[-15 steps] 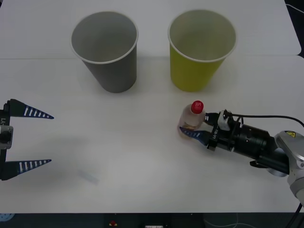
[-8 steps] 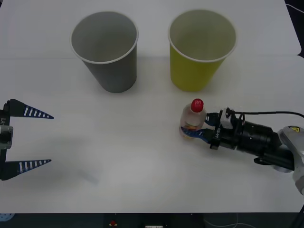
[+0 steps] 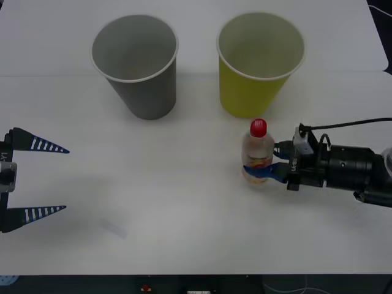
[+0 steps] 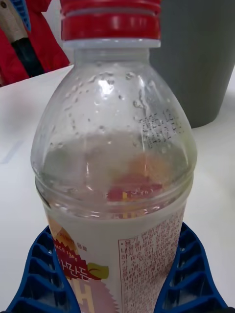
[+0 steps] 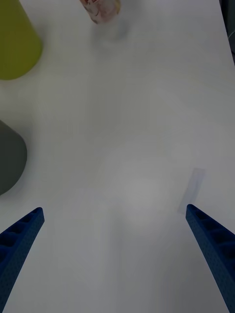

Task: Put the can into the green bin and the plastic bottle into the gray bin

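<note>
The plastic bottle (image 3: 257, 150), clear with a red cap, is held up off the table in front of the green bin (image 3: 258, 67). My right gripper (image 3: 261, 169) reaches in from the right and is shut on the bottle's labelled lower body. The right wrist view shows the bottle (image 4: 112, 161) close up between the blue fingers (image 4: 44, 274), with the gray bin (image 4: 200, 54) behind it. The gray bin (image 3: 138, 64) stands at the back left. My left gripper (image 3: 37, 180) waits open at the table's left edge. The can is out of view.
The white table (image 3: 184, 214) has free room between the arms. A faint strip of tape (image 3: 113, 228) lies on it near the front left. From the left wrist, the bottle lies far ahead, the green bin (image 5: 14, 44) and gray bin (image 5: 10, 156) along the left edge.
The right gripper has drawn back to the right with the bottle in it. The bottle, standing on the table before, is now lifted. The left arm has not moved.
</note>
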You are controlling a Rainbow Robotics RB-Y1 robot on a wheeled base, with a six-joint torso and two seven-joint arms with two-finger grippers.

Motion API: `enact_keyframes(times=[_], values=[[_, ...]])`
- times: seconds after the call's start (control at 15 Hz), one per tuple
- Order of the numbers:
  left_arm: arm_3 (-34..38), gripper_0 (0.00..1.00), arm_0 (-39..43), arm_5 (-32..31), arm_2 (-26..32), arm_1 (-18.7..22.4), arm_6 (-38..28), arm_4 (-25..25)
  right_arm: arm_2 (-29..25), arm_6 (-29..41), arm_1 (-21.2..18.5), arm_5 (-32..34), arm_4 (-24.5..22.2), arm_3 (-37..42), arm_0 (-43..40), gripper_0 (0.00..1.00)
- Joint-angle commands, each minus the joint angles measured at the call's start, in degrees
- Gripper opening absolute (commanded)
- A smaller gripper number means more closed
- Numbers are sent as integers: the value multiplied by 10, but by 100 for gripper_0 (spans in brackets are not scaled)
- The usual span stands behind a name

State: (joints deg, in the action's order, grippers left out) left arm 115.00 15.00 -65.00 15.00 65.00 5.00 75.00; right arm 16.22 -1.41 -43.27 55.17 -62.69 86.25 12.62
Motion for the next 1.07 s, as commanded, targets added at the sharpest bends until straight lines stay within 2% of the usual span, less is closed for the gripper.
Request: enact_keyframes(times=[0.07, 0.13, 0.47, 0.6, 0.73, 0.93, 1.07], values=[[0, 100, 0, 0, 0, 0, 0, 0, 38, 91, -67, -97, -15, 103, -20, 0], [0, 100, 0, 0, 0, 0, 0, 0, 45, 158, -94, -127, -38, 149, -29, 0], [0, 100, 0, 0, 0, 0, 0, 0, 44, 391, -164, -159, -109, 263, -29, 0], [0, 100, 0, 0, 0, 0, 0, 0, 40, 522, -203, -168, -152, 320, -18, 0], [0, 100, 0, 0, 0, 0, 0, 0, 24, 617, -221, -167, -192, 358, -10, 0], [0, 100, 0, 0, 0, 0, 0, 0, -8, 749, -226, -107, -254, 392, 24, 0], [0, 100, 0, 0, 0, 0, 0, 0, -47, 828, -212, -22, -303, 415, 57, 0]])
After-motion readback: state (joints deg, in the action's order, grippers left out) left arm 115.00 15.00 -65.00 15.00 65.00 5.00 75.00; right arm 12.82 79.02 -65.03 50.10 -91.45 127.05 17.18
